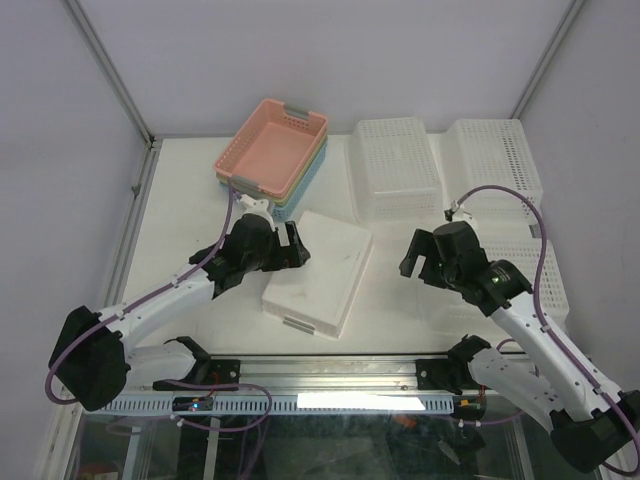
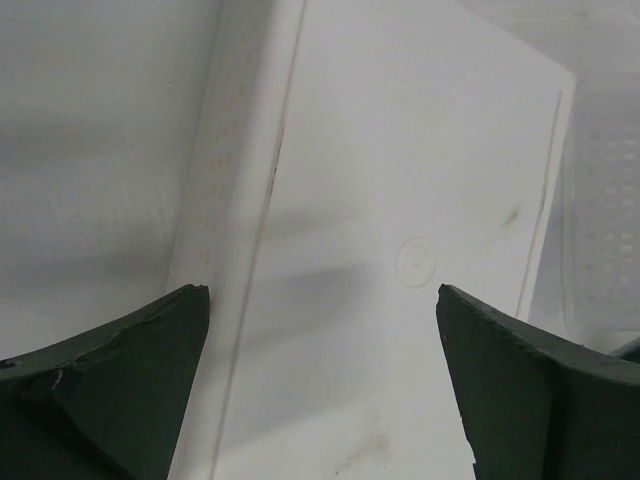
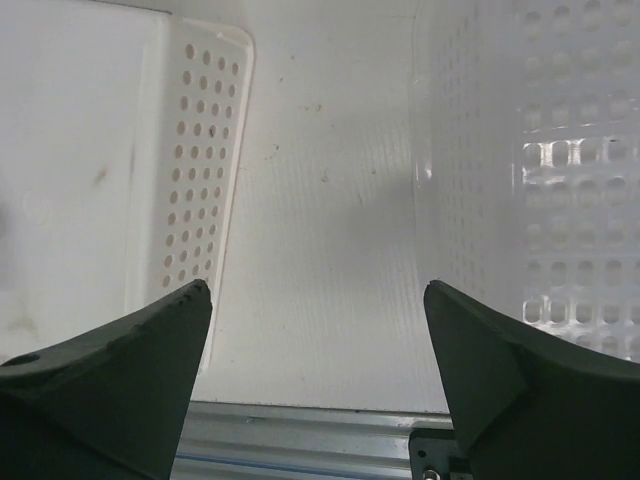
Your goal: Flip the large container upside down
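The left gripper [image 1: 296,247] hangs over the left edge of the large container [image 1: 322,268], its fingers spread wide with nothing between them. Behind it a stack of coloured baskets [image 1: 275,150] (the pink one on top) sits at the back of the table [image 1: 180,205]. The container lies mid-table near the front edge, flat base up and rim down, turned at a slight angle. To its right, the right gripper [image 1: 420,262] is also spread apart and holds nothing, above bare table between the container and a white perforated basket [image 1: 520,290]. A second white basket [image 1: 395,165] and a third white basket [image 1: 495,160] stand side by side at the back right.
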